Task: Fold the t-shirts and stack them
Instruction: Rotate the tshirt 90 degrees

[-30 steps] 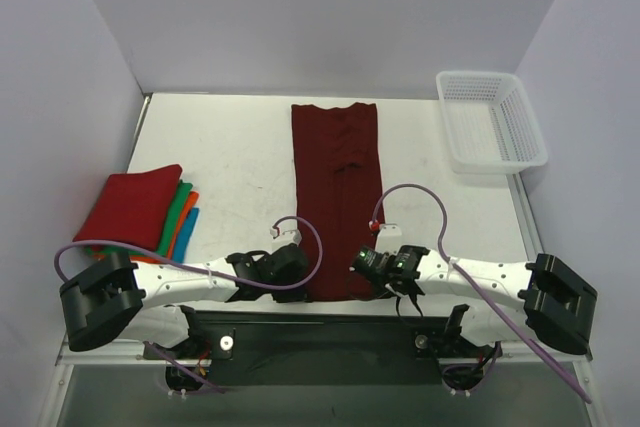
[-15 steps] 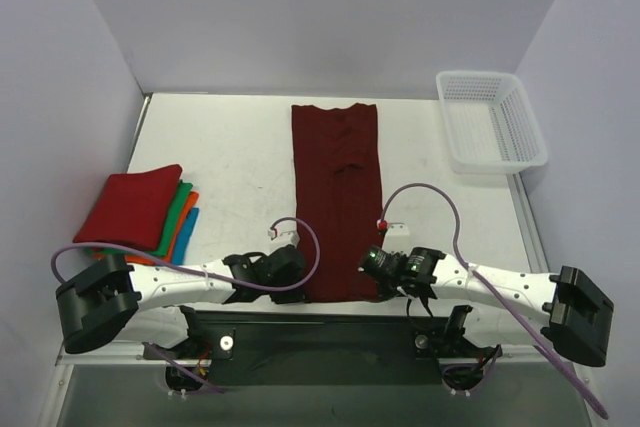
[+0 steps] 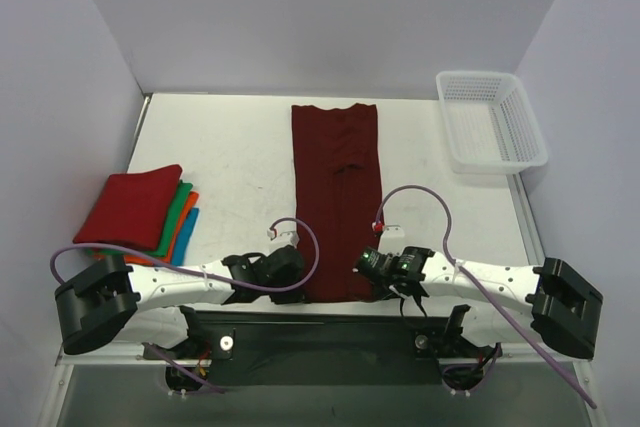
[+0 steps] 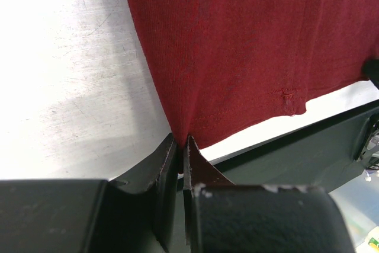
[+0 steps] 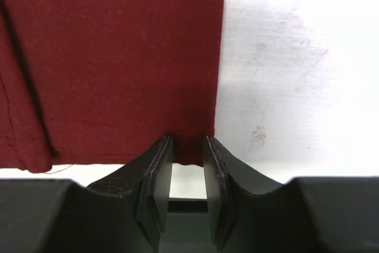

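A dark maroon t-shirt [image 3: 336,177], folded into a long narrow strip, lies flat down the middle of the table. My left gripper [image 3: 298,275] is shut on its near left corner; the left wrist view shows the cloth [image 4: 237,45] pinched between the closed jaws [image 4: 181,146]. My right gripper [image 3: 362,265] is at the near right corner. In the right wrist view its jaws [image 5: 188,146] stand narrowly apart, with the hem of the shirt [image 5: 112,57] at their tips. A stack of folded shirts [image 3: 135,209], red on top of green, orange and blue, sits at the left.
A white mesh basket [image 3: 490,119] stands at the back right corner. The table's near edge and the dark base rail [image 3: 330,327] lie just on the near side of both grippers. Bare table [image 3: 240,167] lies on both sides of the maroon strip.
My right gripper drew back to the right half a second ago and has returned to the shirt's near right corner. The left gripper and the shirt have hardly moved.
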